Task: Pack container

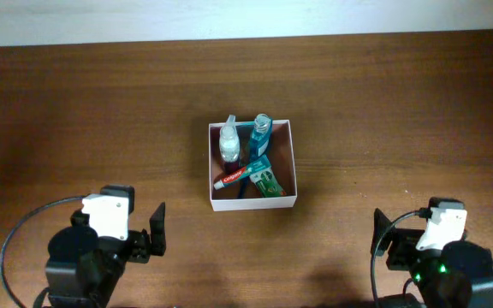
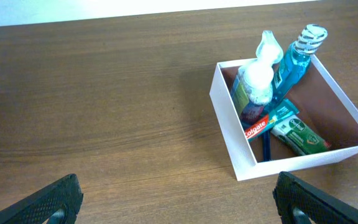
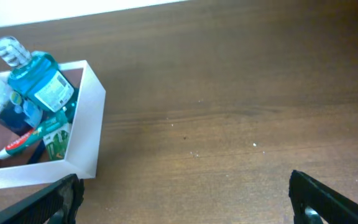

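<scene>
1. The container [image 1: 255, 204] sits around the middle of the wooden desk [image 1: 75, 111]. It's a square shallow box, white outside and reddish-brown inside, and it's upright with the top open.
2. We count several toiletries inside. A clear bottle with a white top [image 1: 229, 141] and a blue mouthwash bottle [image 1: 260, 135] lie side by side, with their caps over the far rim.
3. A red and white Colgate tube [image 1: 232, 178] lies at a slant nearer the front, and a green packet [image 1: 268, 181] is just beside it. Something thin and dark blue [image 2: 266, 148] sits under those two, but we can't tell what it is.
4. The left tool [image 2: 182, 202] is released, with its fingers spread wide and nothing between them. It's at the near edge of the desk, well apart from the container, which is ahead of it and to its right.
5. The right tool [image 3: 191, 202] is also spread wide and empty. It's at the near edge on the other side, and its camera shows the container off to its left.
</scene>
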